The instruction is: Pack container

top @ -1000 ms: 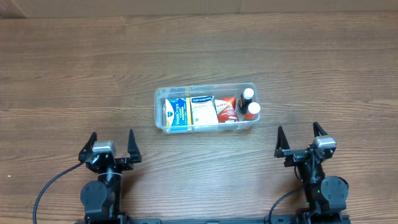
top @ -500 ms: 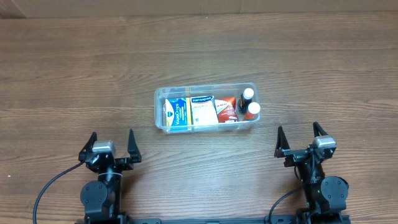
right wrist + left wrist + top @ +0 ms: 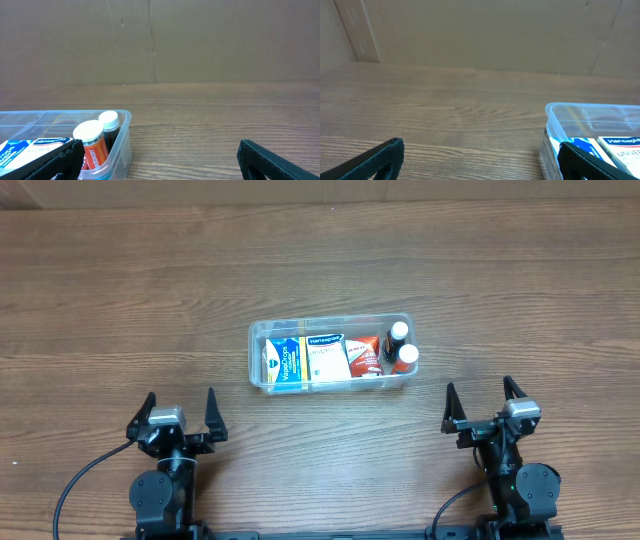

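Observation:
The clear plastic container (image 3: 258, 332) sits at the table's middle. It holds a blue-and-white box (image 3: 284, 362), a white box (image 3: 327, 356), a red-and-white packet (image 3: 364, 356), an orange tube with a white cap (image 3: 405, 356) and a dark bottle with a white cap (image 3: 399, 332). The container also shows in the left wrist view (image 3: 580, 108) and the right wrist view (image 3: 120, 131). My left gripper (image 3: 179, 412) is open and empty near the front left edge. My right gripper (image 3: 483, 404) is open and empty near the front right edge. Both are apart from the container.
The wooden table (image 3: 120, 300) stretches around the container. A brown cardboard wall (image 3: 150, 40) stands behind the table's far edge.

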